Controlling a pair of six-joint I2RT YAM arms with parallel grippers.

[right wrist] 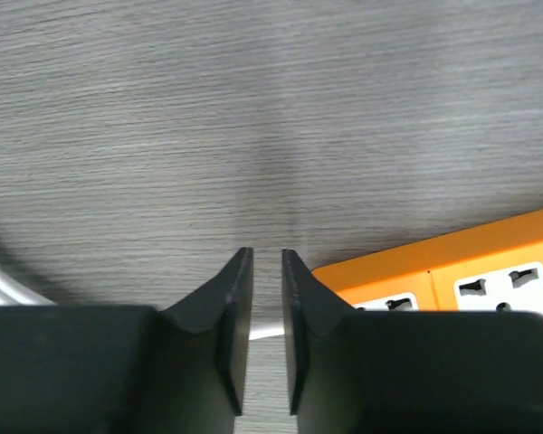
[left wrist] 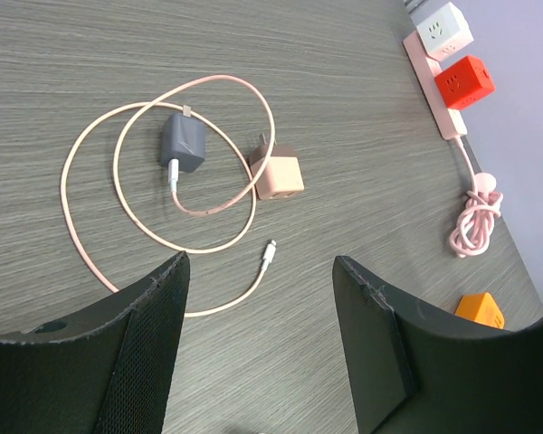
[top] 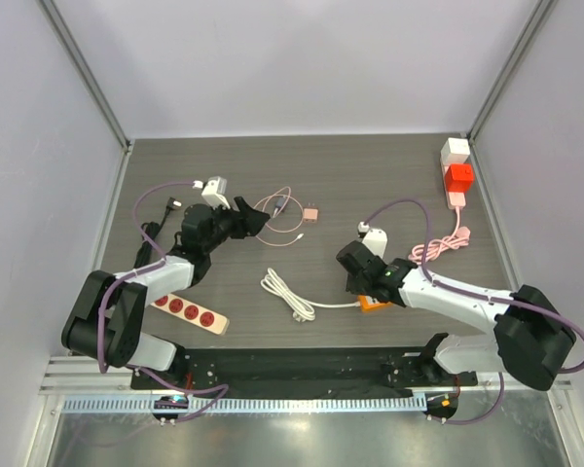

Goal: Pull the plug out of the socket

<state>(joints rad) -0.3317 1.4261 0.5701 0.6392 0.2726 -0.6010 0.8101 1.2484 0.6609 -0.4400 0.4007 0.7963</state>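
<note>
Orange plastic of the power strip is cut off at the lower right edge of the right wrist view. Two of its outlets are partly hidden behind the dark finger body. The strip lies just beside the right finger of the right gripper, and in the top view it is mostly covered by that gripper. The plug itself cannot be made out. The right gripper is closed to a thin slit. A sliver of white is seen deep between its fingers, and whether it is pinched cannot be told. A white cable is coiled left of the strip and runs towards it. The left gripper is spread wide and empty near a grey charger, well apart from the strip.
</note>
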